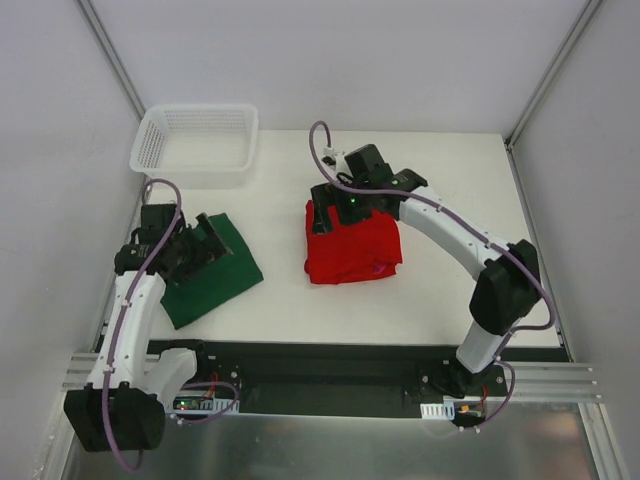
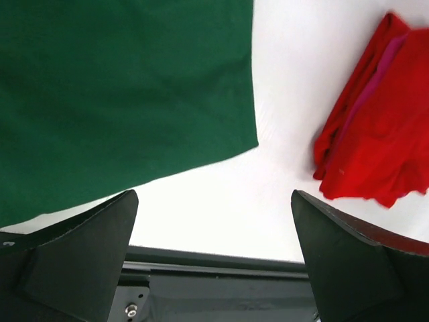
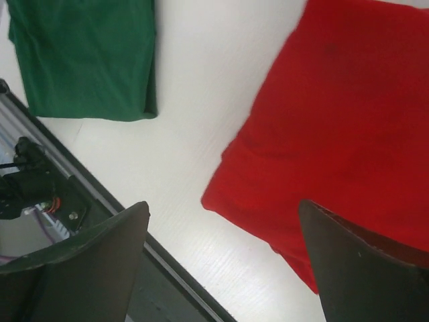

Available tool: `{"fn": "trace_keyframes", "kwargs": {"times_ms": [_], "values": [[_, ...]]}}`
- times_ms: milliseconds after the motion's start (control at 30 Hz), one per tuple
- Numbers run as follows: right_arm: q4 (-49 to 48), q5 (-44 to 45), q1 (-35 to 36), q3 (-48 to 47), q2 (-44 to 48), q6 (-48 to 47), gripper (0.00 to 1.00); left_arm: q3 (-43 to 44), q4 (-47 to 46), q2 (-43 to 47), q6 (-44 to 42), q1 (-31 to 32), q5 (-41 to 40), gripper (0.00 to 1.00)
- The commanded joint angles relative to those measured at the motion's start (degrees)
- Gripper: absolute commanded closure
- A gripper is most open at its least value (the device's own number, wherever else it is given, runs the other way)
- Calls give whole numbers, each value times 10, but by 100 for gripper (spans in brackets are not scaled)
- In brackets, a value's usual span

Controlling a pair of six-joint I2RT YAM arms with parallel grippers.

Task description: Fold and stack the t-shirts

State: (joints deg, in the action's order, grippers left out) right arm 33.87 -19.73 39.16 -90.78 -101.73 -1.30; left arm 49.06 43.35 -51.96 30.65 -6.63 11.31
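While both t-shirts are lying folded and well apart on the white tabletop [image 1: 440, 290], neither is being held. The left gripper [image 1: 205, 243] is hovering over the dark green t-shirt [image 1: 215, 275] near the left edge with its jaws spread wide and empty, and the right gripper [image 1: 325, 212] is hanging over the far left corner of the red t-shirt [image 1: 355, 255] at the middle, its jaws likewise gaping on nothing. Stacking is looking like the step not yet done, and the risk is sitting in the lift: a pinch catching only the top layer would be letting the fold fall open, most likely on the red one, whose edges are lying uneven and bunched. Dragging rather than lifting would be rucking the cloth, and an off-centre drop would be leaving a crooked pile. The white mesh basket [image 1: 195, 145] at the far left corner is standing well clear of both shirts, so it is posing little hazard.
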Motion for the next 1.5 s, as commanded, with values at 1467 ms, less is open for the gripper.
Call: {"fn": "trace_keyframes", "kwargs": {"times_ms": [1467], "values": [[-7, 456, 33, -95, -248, -26, 4, 22, 40, -32, -2, 268, -127, 1]]}}
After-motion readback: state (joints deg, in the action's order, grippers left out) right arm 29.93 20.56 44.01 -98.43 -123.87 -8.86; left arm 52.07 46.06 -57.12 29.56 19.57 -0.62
